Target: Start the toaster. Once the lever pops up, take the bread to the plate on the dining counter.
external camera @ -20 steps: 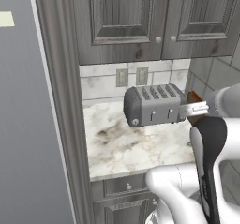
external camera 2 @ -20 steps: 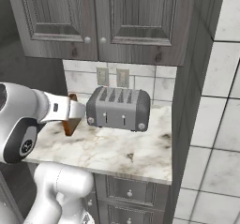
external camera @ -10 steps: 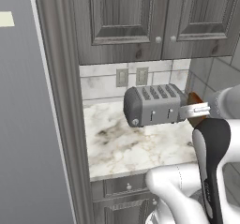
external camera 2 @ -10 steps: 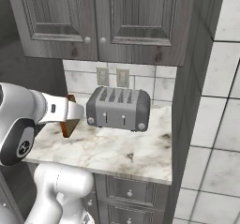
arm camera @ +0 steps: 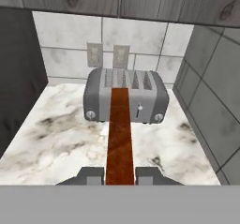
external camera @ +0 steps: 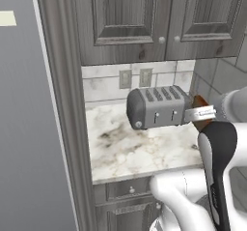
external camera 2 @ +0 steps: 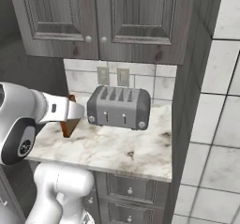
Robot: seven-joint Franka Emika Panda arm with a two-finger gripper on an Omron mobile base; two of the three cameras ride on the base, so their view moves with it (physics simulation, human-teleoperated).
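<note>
The dark-grey toaster (external camera: 157,109) stands at the back of a marble wall counter (external camera: 125,152), under the cabinets; the slots I can see are empty. My gripper (arm camera: 119,176) is shut on the bread (arm camera: 119,134), a brown slice seen edge-on that points at the toaster (arm camera: 125,101). The bread (external camera 2: 69,124) hangs in front of the toaster, clear of it and above the counter. From the left base view the gripper (external camera: 201,114) and bread (external camera: 199,102) sit just right of the toaster. The plate and the dining counter are out of view.
Grey wooden wall cabinets (external camera: 144,22) hang close above the toaster. A tall dark panel (external camera: 62,128) closes the counter's left side and a tiled wall (external camera 2: 211,124) its right. Two wall sockets (arm camera: 108,55) sit behind the toaster. Drawers (external camera 2: 136,190) lie under the counter.
The gripper with the bread has drawn back very slightly in front of the toaster. Toaster and counter are unchanged.
</note>
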